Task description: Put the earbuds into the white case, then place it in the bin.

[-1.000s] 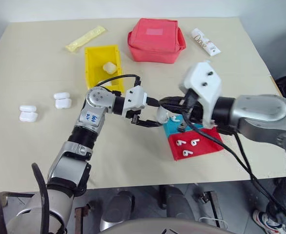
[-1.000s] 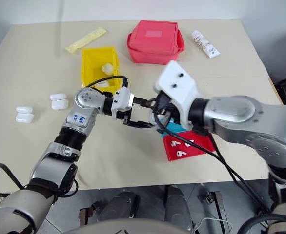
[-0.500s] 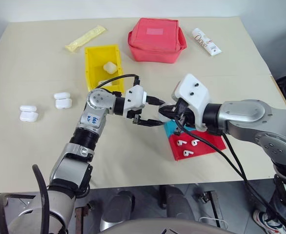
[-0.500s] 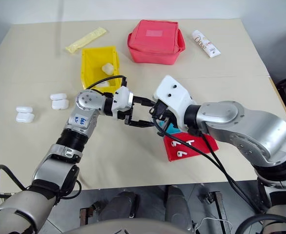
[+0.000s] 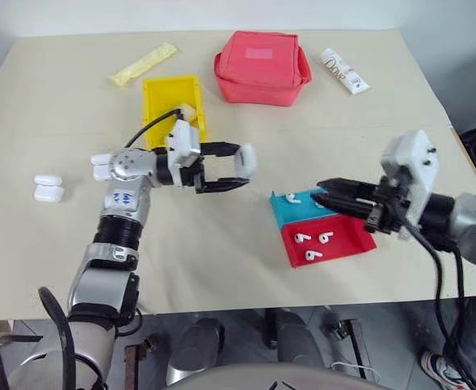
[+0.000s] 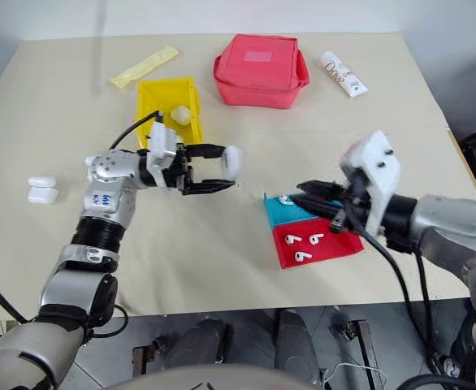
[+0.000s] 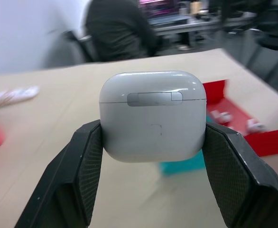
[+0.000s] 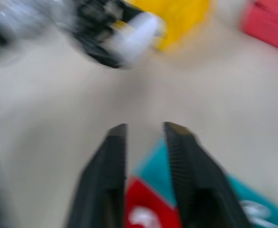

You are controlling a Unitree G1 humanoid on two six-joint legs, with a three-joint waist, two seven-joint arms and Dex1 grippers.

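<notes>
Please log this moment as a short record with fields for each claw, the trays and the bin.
left claw: shut on a closed white case, held above the table
right claw: open with a gap, empty, over the blue tray
blue tray: at least two earbuds
red tray: three earbuds
bin: holds a white case
table, robot's left: two more white cases
</notes>
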